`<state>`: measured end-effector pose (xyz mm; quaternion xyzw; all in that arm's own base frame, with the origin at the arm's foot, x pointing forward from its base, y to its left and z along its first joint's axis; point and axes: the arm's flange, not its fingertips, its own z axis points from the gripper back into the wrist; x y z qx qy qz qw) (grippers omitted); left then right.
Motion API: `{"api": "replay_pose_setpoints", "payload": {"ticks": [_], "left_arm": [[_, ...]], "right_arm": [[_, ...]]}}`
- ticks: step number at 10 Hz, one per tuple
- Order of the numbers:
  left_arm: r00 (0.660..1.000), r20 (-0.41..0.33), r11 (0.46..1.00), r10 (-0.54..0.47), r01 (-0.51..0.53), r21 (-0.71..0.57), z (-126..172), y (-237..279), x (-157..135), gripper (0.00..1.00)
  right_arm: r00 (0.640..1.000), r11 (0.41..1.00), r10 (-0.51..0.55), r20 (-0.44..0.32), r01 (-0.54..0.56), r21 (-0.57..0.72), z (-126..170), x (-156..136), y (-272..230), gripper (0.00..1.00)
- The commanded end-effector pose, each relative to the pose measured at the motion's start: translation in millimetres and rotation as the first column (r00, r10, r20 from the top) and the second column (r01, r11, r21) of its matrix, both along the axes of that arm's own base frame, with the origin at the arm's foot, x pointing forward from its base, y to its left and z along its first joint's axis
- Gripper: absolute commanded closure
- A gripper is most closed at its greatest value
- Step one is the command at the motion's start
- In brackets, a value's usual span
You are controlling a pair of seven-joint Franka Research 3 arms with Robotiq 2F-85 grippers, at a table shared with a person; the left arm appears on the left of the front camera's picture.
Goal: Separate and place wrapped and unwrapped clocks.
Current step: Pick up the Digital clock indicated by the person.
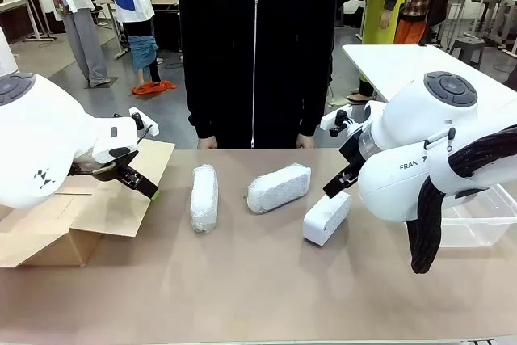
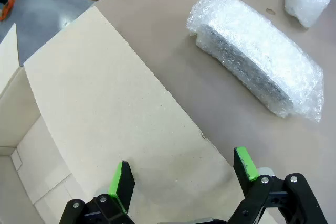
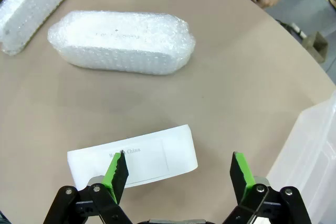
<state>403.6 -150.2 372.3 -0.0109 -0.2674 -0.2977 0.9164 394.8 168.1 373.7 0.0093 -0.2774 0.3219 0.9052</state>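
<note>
Brown table (image 1: 258, 296), a person in a black zip jacket (image 1: 257, 46) standing at the far side.

Three task items lie in a loose row mid-table, none touching.
- Left wrapped clock (image 1: 203, 197): bubble-wrapped bundle, long axis running nearly straight from the robot's side toward the person. It sits just beside the flap of the cardboard box (image 1: 97, 216).
- Middle wrapped clock (image 1: 279, 187): also in bubble wrap, lying on a diagonal with its far end angled to the robot's right.
- Unwrapped clock (image 1: 326, 218): smooth white block, on a similar diagonal with its nearer end toward the middle of the table. It lies near the clear plastic bin (image 1: 477, 220). In the right wrist view a printed label faces up, the small text too faint to read in full.

Left gripper (image 2: 182, 169): jaws spread wide with nothing between them, poised over the open box flap, the left wrapped clock off beyond it.

Right gripper (image 3: 177, 165): jaws likewise wide apart and holding nothing, hanging just above the unwrapped clock. One green pad (image 3: 118, 167) overlaps the block's label end, the other sits past its far end over bare table.
</note>
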Motion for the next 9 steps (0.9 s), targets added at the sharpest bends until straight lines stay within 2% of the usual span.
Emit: {"api": "replay_pose_setpoints", "payload": {"ticks": [1, 4, 6, 9], "left_arm": [[0.999, 0.003, 0.999, -0.036, 0.036, 0.013, 8.1, 5.0, -10.9, 0.00], [0.989, 0.039, 0.989, -0.143, 0.141, 0.039, 39.8, 20.1, -45.4, 0.00], [0.983, 0.050, 0.984, -0.179, 0.178, 0.029, 57.8, 27.7, -65.8, 0.00], [0.953, 0.077, 0.955, -0.292, 0.286, 0.079, 96.8, 27.4, -110.6, 0.00]], "right_arm": [[1.000, 1.000, 0.004, 0.002, -0.004, 0.002, 7.8, -1.1, -8.4, 0.00], [0.998, 0.998, 0.050, 0.039, -0.051, 0.026, 38.5, -1.4, -43.9, 0.00], [0.995, 0.997, 0.077, 0.062, -0.078, 0.024, 52.3, -2.7, -66.6, 0.00], [0.982, 0.986, 0.152, 0.111, -0.159, 0.058, 84.3, -8.1, -107.4, 0.00]]}}
